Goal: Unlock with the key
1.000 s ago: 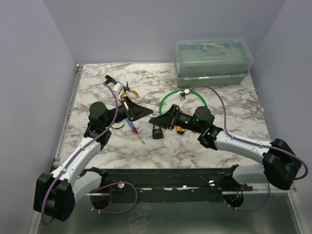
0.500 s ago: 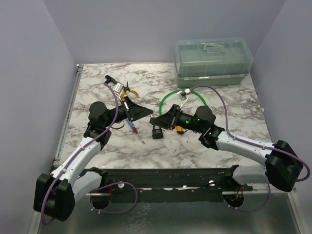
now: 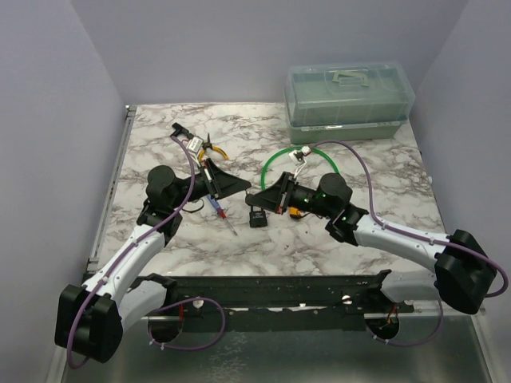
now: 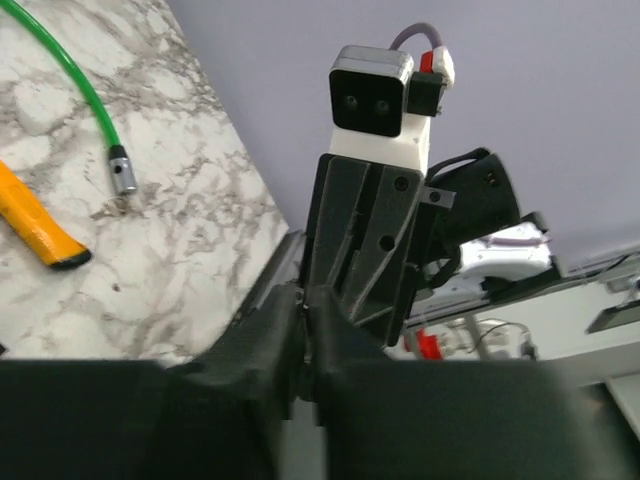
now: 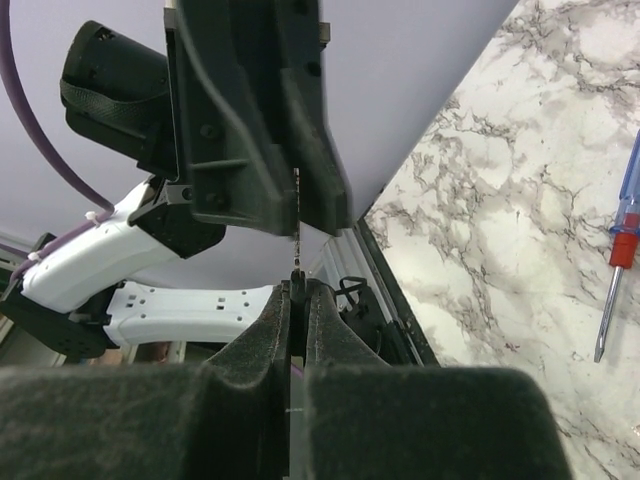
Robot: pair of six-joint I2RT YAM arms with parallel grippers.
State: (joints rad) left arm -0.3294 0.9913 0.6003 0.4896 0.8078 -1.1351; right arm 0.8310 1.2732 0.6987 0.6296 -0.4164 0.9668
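- Right gripper has its fingers pressed together, pinching the key, which shows edge-on.
- Left gripper fingertips sit close around the key's far end. Whether they're gripping it, can't tell.
- Padlock sits just beside the fingertips, screwdriver nearby, with bare table around them.

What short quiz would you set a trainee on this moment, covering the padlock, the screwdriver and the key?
1. True or false: the black padlock lies on the marble table.
2. Pick one. The blue-and-red-handled screwdriver is: A, flat on the table, apart from the padlock; B, propped against the padlock; C, on top of the padlock.
3. Fill the gap: the right gripper has its jaws ___ on the tiny flat silver metal key.

Key: 1 true; 2 A; 3 shut.
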